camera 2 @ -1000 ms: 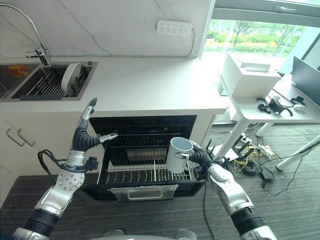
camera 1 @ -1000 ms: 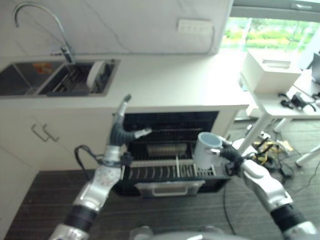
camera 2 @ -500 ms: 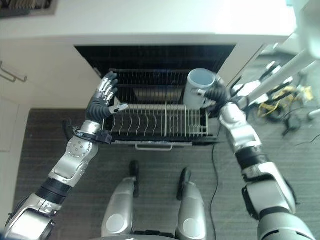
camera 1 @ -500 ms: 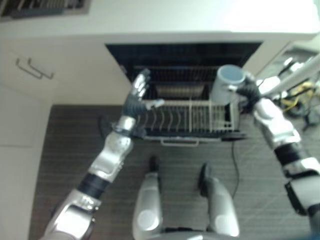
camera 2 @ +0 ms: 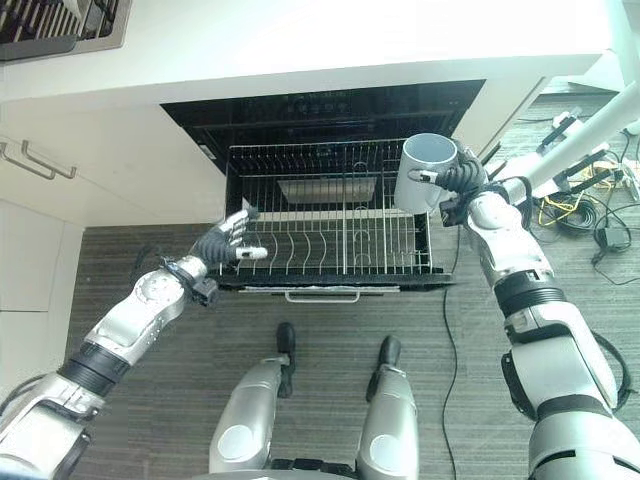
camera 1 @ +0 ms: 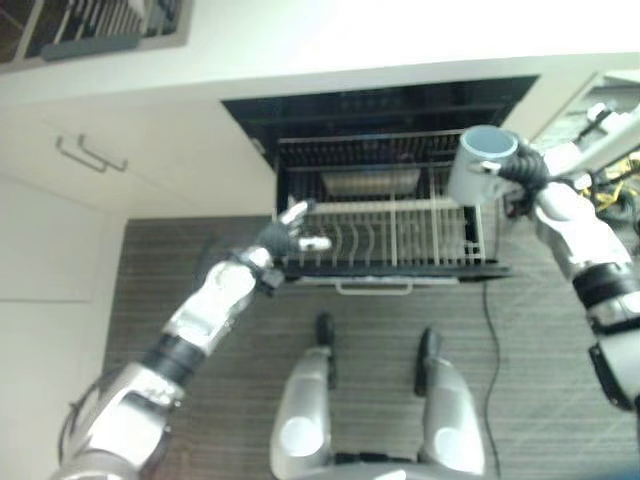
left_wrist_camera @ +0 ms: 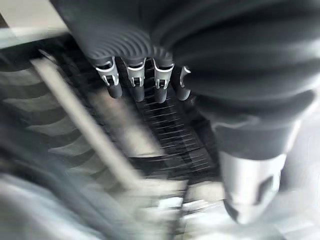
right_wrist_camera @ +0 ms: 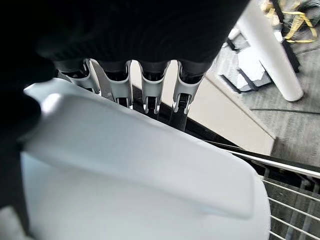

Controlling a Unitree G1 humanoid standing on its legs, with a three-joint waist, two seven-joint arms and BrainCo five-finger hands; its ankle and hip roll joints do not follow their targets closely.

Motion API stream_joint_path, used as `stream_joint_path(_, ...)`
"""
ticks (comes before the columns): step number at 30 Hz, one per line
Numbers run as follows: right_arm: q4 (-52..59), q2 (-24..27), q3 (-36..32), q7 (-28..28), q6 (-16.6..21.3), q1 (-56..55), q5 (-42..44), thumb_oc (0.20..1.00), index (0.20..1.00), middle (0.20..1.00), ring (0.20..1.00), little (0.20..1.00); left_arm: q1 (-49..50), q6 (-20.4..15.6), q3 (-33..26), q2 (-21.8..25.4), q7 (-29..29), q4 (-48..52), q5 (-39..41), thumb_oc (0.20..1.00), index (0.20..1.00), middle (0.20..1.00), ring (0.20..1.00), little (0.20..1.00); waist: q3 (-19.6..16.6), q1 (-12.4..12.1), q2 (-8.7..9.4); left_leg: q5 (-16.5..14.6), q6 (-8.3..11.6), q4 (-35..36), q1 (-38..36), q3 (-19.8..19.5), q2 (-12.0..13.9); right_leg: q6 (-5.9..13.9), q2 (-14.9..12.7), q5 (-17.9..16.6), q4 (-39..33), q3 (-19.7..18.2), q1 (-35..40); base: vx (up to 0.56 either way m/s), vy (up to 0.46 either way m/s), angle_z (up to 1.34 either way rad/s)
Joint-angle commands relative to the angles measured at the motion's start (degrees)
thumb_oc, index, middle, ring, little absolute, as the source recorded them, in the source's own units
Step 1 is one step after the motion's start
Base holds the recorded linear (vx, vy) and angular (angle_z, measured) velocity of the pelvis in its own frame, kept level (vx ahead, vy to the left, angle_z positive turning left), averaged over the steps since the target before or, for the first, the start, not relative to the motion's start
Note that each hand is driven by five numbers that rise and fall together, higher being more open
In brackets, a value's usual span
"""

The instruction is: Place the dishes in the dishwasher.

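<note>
The right robot hand (camera 2: pixel 462 183) is holding the body of a pale mug (camera 2: pixel 425 173) in a wide grasp, its fingers over the mug's side as the right wrist view shows. It holds the mug upright, mouth up, above the right rear corner of the pulled-out dishwasher rack (camera 2: pixel 330 225). The mug hangs clear of the wire and is not yet set down.

The left robot hand (camera 2: pixel 228 243) is released, with fingers straight and thumb out. It hovers at the rack's front left corner; whether it touches the wire cannot be told.

The coming move turns on one relation: the rack lies below the mug and toward the robot's left. Its tines run in rows across the rack, and the mug's long axis stands vertical. Placing it probably calls for a lowering, perhaps with a tip to seat it between tines. The right robot hand already has the dish, so it does the work.

Behind the rack is the dark dishwasher cavity (camera 2: pixel 320 108), under the white counter (camera 2: pixel 330 40). A sink (camera 2: pixel 55 22) with more dishes sits at the counter's far left.
</note>
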State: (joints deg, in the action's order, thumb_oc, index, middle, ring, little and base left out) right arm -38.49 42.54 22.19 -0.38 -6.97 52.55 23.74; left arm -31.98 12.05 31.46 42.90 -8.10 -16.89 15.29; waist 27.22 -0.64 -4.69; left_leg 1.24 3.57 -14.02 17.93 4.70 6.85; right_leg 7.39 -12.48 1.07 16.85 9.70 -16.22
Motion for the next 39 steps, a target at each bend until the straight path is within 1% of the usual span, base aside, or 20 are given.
stream_joint_path(1,1.32,1.03,1.48,1.96,1.54,1.09,2.08,0.200,0.200,0.200,0.200,0.200,-2.06,6.47,1.04,0.41,-9.15,-1.30,-10.77,1.000,1.000,1.000,1.000,1.000,-6.01,0.58,1.05,-8.43,3.07,-3.16,-3.00,0.16,2.32,1.86,0.12,4.17,0.34,-2.15,0.18,-0.01,0.072,-0.13)
stream_joint_path(2,1.17,1.14,2.03,2.77,1.38,1.67,1.80,0.200,0.200,0.200,0.200,0.200,-3.94,8.74,2.59,0.75,-14.78,-2.36,-15.37,1.000,1.000,1.000,1.000,1.000,-6.05,1.03,0.96,-8.59,3.08,-3.16,-3.15,0.43,2.36,1.82,0.28,4.23,0.34,-2.37,0.09,-0.01,0.055,-0.14)
stream_joint_path(4,0.38,1.23,2.88,3.39,1.66,2.55,1.63,0.200,0.200,0.200,0.200,0.200,-5.52,10.46,4.11,0.92,-20.90,-2.78,-18.95,1.000,1.000,1.000,1.000,1.000,-5.91,1.37,0.89,-8.71,3.11,-3.16,-3.30,0.62,2.33,1.79,0.41,4.22,0.34,-2.52,0.03,-0.02,0.041,-0.04)
stream_joint_path(5,0.17,1.45,3.45,3.69,1.58,3.14,1.60,0.200,0.200,0.200,0.200,0.200,-6.39,10.72,5.33,1.27,-25.87,-2.68,-23.09,1.000,1.000,1.000,1.000,1.000,-5.86,1.53,0.82,-8.81,3.14,-3.16,-3.38,0.76,2.30,1.81,0.40,4.23,0.34,-2.47,-0.01,-0.03,0.034,-0.02)
stream_joint_path(6,0.06,1.70,3.90,4.04,1.48,3.75,1.65,0.200,0.200,0.200,0.200,0.200,-7.11,10.52,6.57,1.74,-29.58,-2.47,-26.42,1.000,1.000,1.000,1.000,1.000,-5.83,1.72,0.81,-8.48,3.18,-3.16,-3.09,0.91,2.25,1.78,0.40,3.92,0.34,-2.58,-0.34,-0.04,0.027,-0.03)
stream_joint_path(7,-0.08,1.82,4.07,4.27,1.44,4.06,1.59,0.200,0.200,0.200,0.200,0.200,-7.36,9.94,7.05,1.99,-31.21,-2.42,-28.20,1.000,1.000,1.000,1.000,1.000,-5.92,1.76,0.76,-8.48,3.19,-3.16,-2.92,0.96,2.22,1.78,0.39,3.90,0.34,-2.63,-0.53,-0.03,0.034,-0.03)
stream_joint_path(8,-0.49,2.05,4.81,4.67,1.23,5.02,1.57,0.200,0.200,0.200,0.200,0.200,-8.04,9.16,8.53,2.93,-35.01,-2.21,-31.62,1.000,1.000,1.000,1.000,1.000,-5.65,1.85,0.61,-9.01,3.24,-3.16,-3.37,0.96,2.17,1.88,0.43,4.31,0.34,-2.73,-0.06,-0.02,0.040,-0.03)
stream_joint_path(10,-1.20,2.19,5.79,5.27,1.05,6.12,1.16,0.200,0.200,0.200,0.200,0.200,-8.52,8.67,10.16,3.62,-39.13,-1.31,-36.21,1.000,1.000,1.000,1.000,1.000,-5.88,1.98,0.34,-8.84,3.16,-3.16,-3.00,0.73,1.71,1.75,0.57,4.14,0.34,-2.92,-0.34,0.00,0.060,-0.03)
stream_joint_path(11,-1.74,2.39,5.99,5.86,0.92,6.62,1.02,0.200,0.200,0.200,0.200,0.200,-8.59,7.64,10.95,4.20,-41.78,-0.43,-38.64,1.000,1.000,1.000,1.000,1.000,-5.93,2.10,0.07,-8.94,3.24,-3.16,-3.19,0.89,1.65,1.73,0.48,4.21,0.34,-2.79,-0.21,0.02,0.060,-0.02)
stream_joint_path(14,-2.48,2.64,5.89,6.84,0.72,7.21,0.60,0.200,0.200,0.200,0.200,0.200,-8.56,6.76,11.69,5.02,-46.43,1.94,-40.54,1.000,1.000,1.000,1.000,1.000,-5.92,2.20,-0.28,-9.02,3.37,-3.16,-3.48,1.26,1.55,1.73,0.24,4.36,0.34,-2.67,-0.04,0.01,0.043,0.00)
stream_joint_path(15,-2.50,2.61,5.79,7.09,0.20,7.57,0.11,0.200,0.200,0.200,0.200,0.200,-8.04,8.08,11.65,5.00,-51.22,3.97,-38.98,1.000,1.000,1.000,1.000,1.000,-5.82,2.21,-0.53,-9.03,3.44,-3.16,-3.54,1.34,1.39,1.69,0.09,4.44,0.34,-2.74,0.01,0.01,0.050,0.01)
stream_joint_path(18,-2.96,2.58,5.42,7.57,-0.33,7.85,-1.01,0.200,0.200,0.200,0.200,0.200,-5.11,11.30,11.47,3.37,-55.65,4.76,-34.66,1.000,1.000,1.000,1.000,1.000,-5.83,2.20,-1.09,-9.10,3.63,-3.16,-3.68,1.45,1.40,1.73,-0.21,4.62,0.34,-2.53,0.16,0.01,0.055,-0.03)
stream_joint_path(19,-3.09,2.69,5.19,7.99,-0.61,8.08,-1.55,0.200,0.200,0.200,0.200,0.200,-3.86,12.98,11.49,2.68,-58.43,4.53,-32.96,1.000,1.000,1.000,1.000,1.000,-5.78,2.24,-1.27,-9.20,3.65,-3.16,-3.81,1.48,1.30,1.72,-0.21,4.74,0.34,-2.53,0.29,0.03,0.063,-0.08)
stream_joint_path(20,-2.90,2.91,4.80,8.44,-0.83,7.89,-2.16,0.200,0.200,0.200,0.200,0.200,-1.84,14.86,11.55,2.24,-63.22,4.89,-32.47,1.000,1.000,1.000,1.000,1.000,-5.81,2.30,-1.51,-9.33,3.63,-3.16,-3.94,1.42,1.18,1.77,-0.18,4.84,0.34,-2.65,0.36,0.03,0.061,-0.07)
stream_joint_path(21,-2.82,3.06,4.65,8.66,-0.93,7.80,-2.39,0.200,0.200,0.200,0.200,0.200,-0.52,15.29,11.60,2.01,-66.18,4.98,-32.92,1.000,1.000,1.000,1.000,1.000,-5.82,2.33,-1.63,-9.38,3.65,-3.16,-3.99,1.43,1.16,1.79,-0.20,4.87,0.34,-2.71,0.37,0.03,0.052,-0.06)
stream_joint_path(23,-3.16,3.32,4.47,9.38,-1.37,8.32,-3.16,0.200,0.200,0.200,0.200,0.200,4.33,12.96,13.32,1.76,-71.58,3.20,-34.85,1.000,1.000,1.000,1.000,1.000,-5.68,2.41,-2.31,-9.53,3.79,-3.16,-4.27,1.48,1.15,1.88,-0.36,5.02,0.34,-2.77,0.50,0.03,0.071,-0.06)
stream_joint_path(27,-3.61,3.01,4.35,11.21,-2.30,9.17,-4.82,0.200,0.200,0.200,0.200,0.200,11.26,10.79,15.24,-1.37,-73.11,-1.88,-36.62,1.000,1.000,1.000,1.000,1.000,-5.89,2.67,-2.95,-9.90,3.78,-3.16,-4.84,1.77,1.01,1.90,-0.37,5.43,0.34,-3.16,0.78,0.05,0.083,0.00)
stream_joint_path(31,-2.44,2.89,2.89,13.27,-2.70,7.67,-7.06,0.200,0.200,0.200,0.200,0.200,16.99,10.71,15.69,-5.40,-74.79,-6.92,-39.17,1.000,1.000,1.000,1.000,1.000,-6.19,3.24,-3.26,-10.31,3.55,-3.16,-5.44,2.27,1.00,2.00,-0.37,5.72,0.34,-3.58,1.05,0.05,0.070,-0.10)
stream_joint_path(35,-1.95,1.99,2.16,14.02,-2.94,6.68,-8.43,0.200,0.200,0.200,0.200,0.200,19.52,8.39,16.77,-7.73,-72.57,-10.69,-41.51,1.000,1.000,1.000,1.000,1.000,-6.24,3.44,-3.04,-10.84,3.41,-3.16,-6.12,2.63,1.22,2.26,-0.46,6.22,0.34,-3.77,1.61,0.05,0.011,-0.12)
stream_joint_path(39,-1.71,1.27,1.96,13.97,-3.15,5.80,-8.96,0.200,0.200,0.200,0.200,0.200,20.21,8.44,15.56,-8.72,-65.24,-12.04,-35.97,1.000,1.000,1.000,1.000,1.000,-6.24,3.33,-2.91,-10.35,3.28,-3.16,-6.19,2.62,1.38,2.10,-0.34,5.86,0.34,-3.71,1.78,0.04,-0.001,-0.02)
